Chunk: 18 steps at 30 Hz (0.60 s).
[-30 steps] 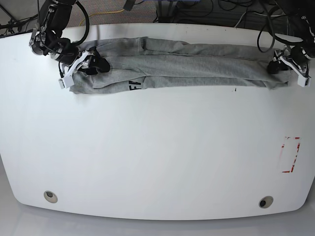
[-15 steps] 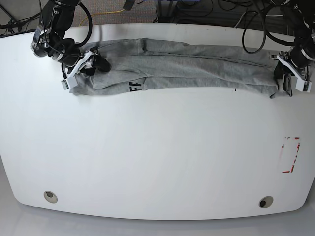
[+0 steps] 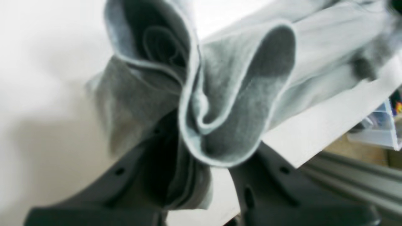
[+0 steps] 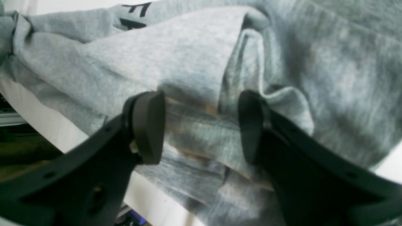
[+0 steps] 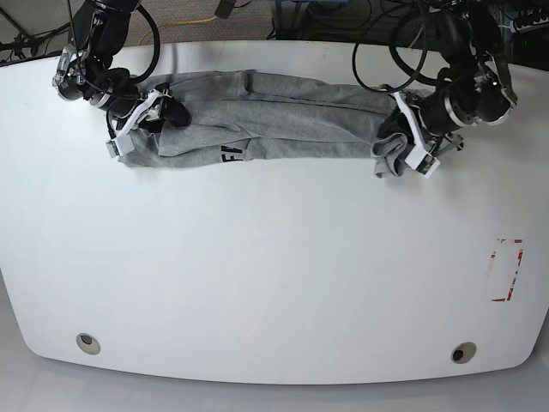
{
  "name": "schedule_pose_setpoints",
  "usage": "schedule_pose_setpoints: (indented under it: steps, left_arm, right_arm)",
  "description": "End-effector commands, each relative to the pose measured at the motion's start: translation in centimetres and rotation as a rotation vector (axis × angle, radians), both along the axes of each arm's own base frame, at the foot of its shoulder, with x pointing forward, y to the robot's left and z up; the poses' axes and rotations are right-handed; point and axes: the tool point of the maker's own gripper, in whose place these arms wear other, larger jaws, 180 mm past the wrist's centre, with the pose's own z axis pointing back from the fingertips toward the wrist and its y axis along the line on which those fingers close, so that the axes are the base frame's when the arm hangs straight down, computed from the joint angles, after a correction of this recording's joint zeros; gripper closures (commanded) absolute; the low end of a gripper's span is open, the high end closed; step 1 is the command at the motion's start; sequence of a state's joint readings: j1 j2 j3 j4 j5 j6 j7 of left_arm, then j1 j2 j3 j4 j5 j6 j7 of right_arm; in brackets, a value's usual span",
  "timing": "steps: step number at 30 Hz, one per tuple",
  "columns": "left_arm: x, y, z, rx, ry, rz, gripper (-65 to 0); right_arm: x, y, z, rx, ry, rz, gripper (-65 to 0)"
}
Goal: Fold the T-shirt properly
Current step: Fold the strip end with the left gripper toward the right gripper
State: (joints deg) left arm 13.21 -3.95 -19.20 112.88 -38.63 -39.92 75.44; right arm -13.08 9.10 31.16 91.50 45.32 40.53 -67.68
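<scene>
The heather-grey T-shirt (image 5: 274,116) lies as a long bunched strip along the far side of the white table (image 5: 274,275), black lettering (image 5: 234,154) showing near its left part. My left gripper (image 5: 412,150), on the right in the base view, is shut on the strip's right end. In its wrist view the T-shirt (image 3: 220,103) stands up in curled folds out of the left gripper (image 3: 201,153). My right gripper (image 5: 137,120) hovers over the strip's left end. In the right wrist view the right gripper (image 4: 199,125) is open, its pads (image 4: 147,125) straddling a ridge of T-shirt (image 4: 194,72).
A red-marked rectangle (image 5: 506,270) is on the table at the right. Two round holes (image 5: 87,342) (image 5: 463,353) sit near the front edge. Cables (image 5: 429,34) hang behind the far edge. A clear plastic bin (image 3: 380,125) stands beyond the table edge.
My left gripper has shut on the shirt's right end and carried it leftward in the base view, shortening the strip. The right gripper has stayed in place.
</scene>
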Motion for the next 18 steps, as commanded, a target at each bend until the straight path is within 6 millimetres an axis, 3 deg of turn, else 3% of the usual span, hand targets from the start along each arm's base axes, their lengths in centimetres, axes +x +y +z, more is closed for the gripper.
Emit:
schedule_pose_setpoints:
  steps: [1, 7, 18]
  left_arm:
    - [0.5, -1.8, 1.0, -0.055, -0.039, -0.012, -3.6]
    - [0.2, -5.0, 1.1, -0.117, -0.036, -0.062, -8.1]
    - [1.3, -8.5, 2.0, -0.206, -0.031, -0.080, -10.3]
  right_arm:
    - [-0.2, -1.0, -0.3, -0.055, 0.031, 0.010, -35.7]
    - [0.1, -1.0, -0.2, -0.055, 0.025, 0.010, -35.7]
    - [0.1, -1.0, -0.1, -0.055, 0.024, 0.010, -35.7]
